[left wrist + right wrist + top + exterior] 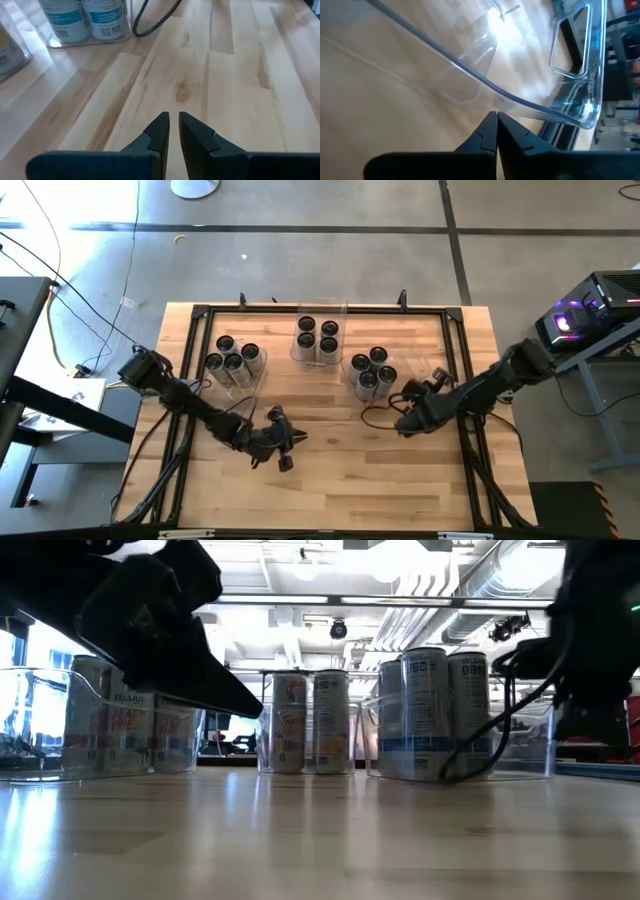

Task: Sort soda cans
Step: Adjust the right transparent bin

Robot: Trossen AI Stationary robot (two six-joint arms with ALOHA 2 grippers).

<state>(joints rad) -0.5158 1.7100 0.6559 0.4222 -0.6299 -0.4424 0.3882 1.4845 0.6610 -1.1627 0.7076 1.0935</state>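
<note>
Soda cans all sit inside the clear bins along the upper middle of your high view, and none stands loose on the bare wood, so the sorting looks finished or very near it. From the low view the groups appear matched by label, though the print is too small to read with certainty.

Count from largest to smallest. You have one wooden table (330, 480) filling the lower centre of the frame. On it I count three bins, one per cluster; the right wrist view shows clear plastic walls close up, too tight a view to match to any cluster. Twelve cans in all: four in the left cluster (233, 358), four in the middle cluster (318, 338), four in the right cluster (373, 370).

Your left gripper (280, 442) hovers at lower centre-left of the high view, its fingers nearly together with a thin gap and nothing between them. Your right gripper (408, 423) sits just right of the right cluster, fully closed and empty.

What remains, if anything, is parking the arms.
</note>
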